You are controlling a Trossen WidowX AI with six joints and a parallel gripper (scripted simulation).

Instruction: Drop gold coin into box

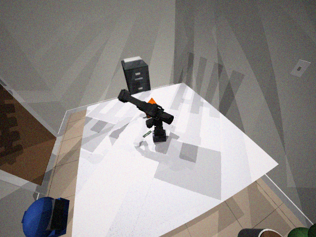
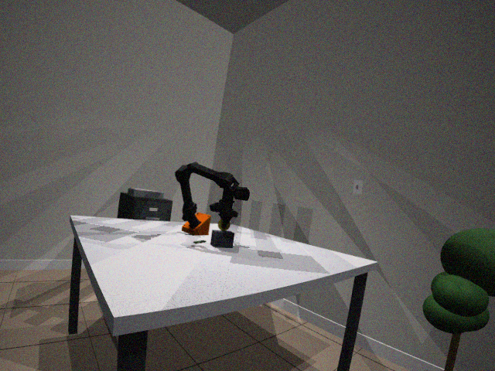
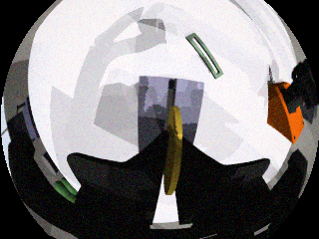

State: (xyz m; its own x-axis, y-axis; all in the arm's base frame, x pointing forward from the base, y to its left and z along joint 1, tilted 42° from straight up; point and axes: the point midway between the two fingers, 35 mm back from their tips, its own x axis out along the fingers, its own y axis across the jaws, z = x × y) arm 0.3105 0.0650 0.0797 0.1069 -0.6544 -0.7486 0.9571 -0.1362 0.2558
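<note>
My gripper (image 2: 225, 219) (image 3: 168, 134) is shut on the gold coin (image 2: 223, 225) (image 3: 174, 121) and holds it on edge just above the grey box. The box (image 1: 159, 138) (image 2: 222, 239) (image 3: 149, 102) stands on the table; its dark slot (image 3: 171, 86) runs away from the coin's far end in the wrist view, nearly in line with the coin. The near part of the slot is hidden behind the coin and fingers, and I cannot tell whether the coin touches the lid. The dark-green holder (image 1: 147, 134) (image 2: 199, 241) (image 3: 218, 76) lies empty beside the box.
The orange base block (image 1: 152, 100) (image 2: 203, 224) (image 3: 283, 116) stands behind the holder, at the arm's foot. The white table (image 1: 114, 191) (image 2: 179, 275) carries everything. A dark cabinet (image 1: 138, 81) (image 2: 135, 207) stands beyond its far edge.
</note>
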